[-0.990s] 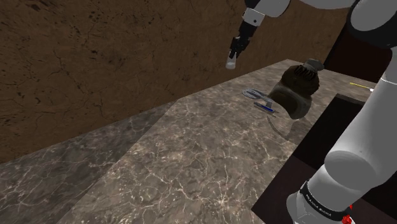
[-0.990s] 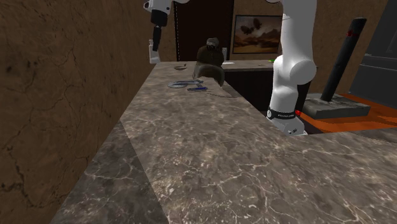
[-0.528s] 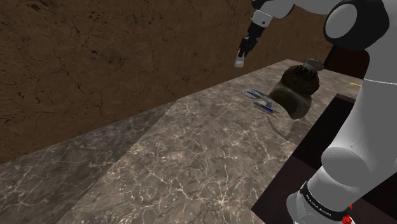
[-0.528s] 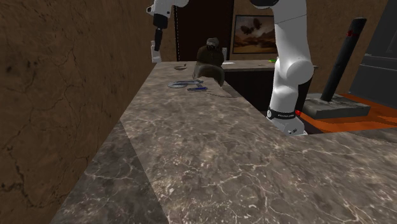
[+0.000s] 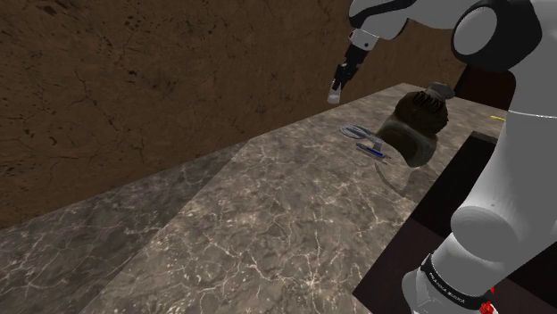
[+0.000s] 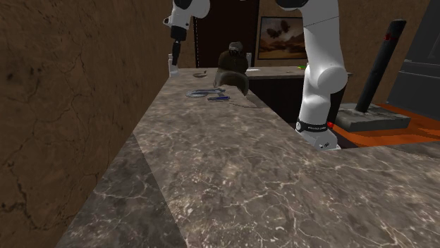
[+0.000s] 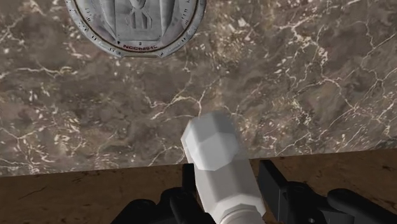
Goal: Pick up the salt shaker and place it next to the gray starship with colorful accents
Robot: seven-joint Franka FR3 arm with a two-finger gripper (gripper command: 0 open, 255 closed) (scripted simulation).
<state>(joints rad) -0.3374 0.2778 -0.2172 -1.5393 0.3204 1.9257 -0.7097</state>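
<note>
While hanging up in the air in the shoulder view, clamping the white salt shaker (image 5: 335, 92) in the black gripper (image 5: 338, 80), well clear of the marble counter (image 5: 268, 205). Lying down below the fingers and off to one side: the gray starship (image 5: 361, 134), just beside a lumpy dark brown object (image 5: 415, 129).

Moving on to the second exterior view: same deal, salt shaker (image 6: 173, 68) dangling out of the fingertips, gray starship (image 6: 204, 92) sitting lower than the fingers and well apart from them.

Looking along the gripper (image 7: 229, 178) in the wrist view: fingers (image 7: 275, 181) squeezing the shaker's body from both sides, faceted end poking out past the fingertips, starship's round saucer (image 7: 137, 25) lying on the counter beyond the fingertips, not touching the shaker.

Guessing at handling: looking light, rigid and smooth, so probably liking to slip or twist in a side pinch. Betting on the straight mid-body as the spot for holding, not the tapered end.
</note>
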